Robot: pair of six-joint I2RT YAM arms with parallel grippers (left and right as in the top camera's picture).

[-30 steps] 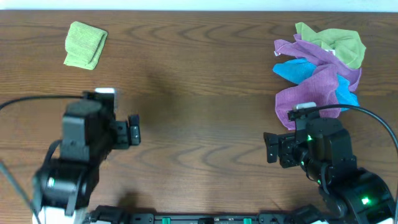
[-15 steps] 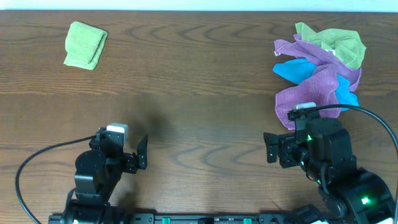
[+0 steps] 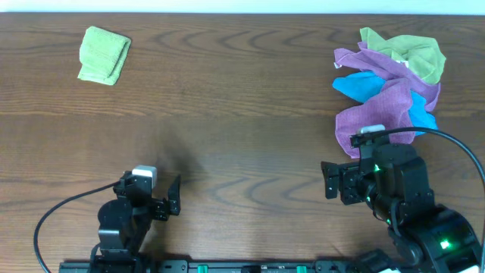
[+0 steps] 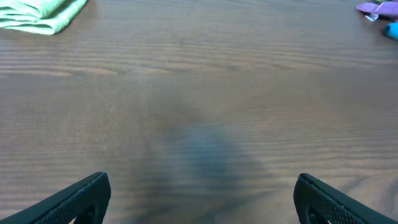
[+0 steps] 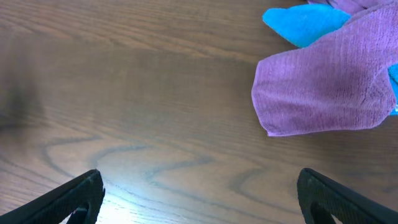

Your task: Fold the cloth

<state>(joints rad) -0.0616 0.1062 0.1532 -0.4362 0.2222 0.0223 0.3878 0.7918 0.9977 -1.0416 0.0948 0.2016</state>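
Lime-green cloth is lying folded at the far left corner of the desk, well apart from both hands. Left hand is sitting near the front edge, pointing across the desk, fingers spread wide and gripping nothing. Right hand is sitting near the front right, just beside a heap of purple towels, a blue towel and another green towel, also spread wide and touching nothing.

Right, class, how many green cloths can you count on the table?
2. A folded green cloth lies far left on the table; a crumpled green cloth tops the pile at far right. More may be hidden underneath.
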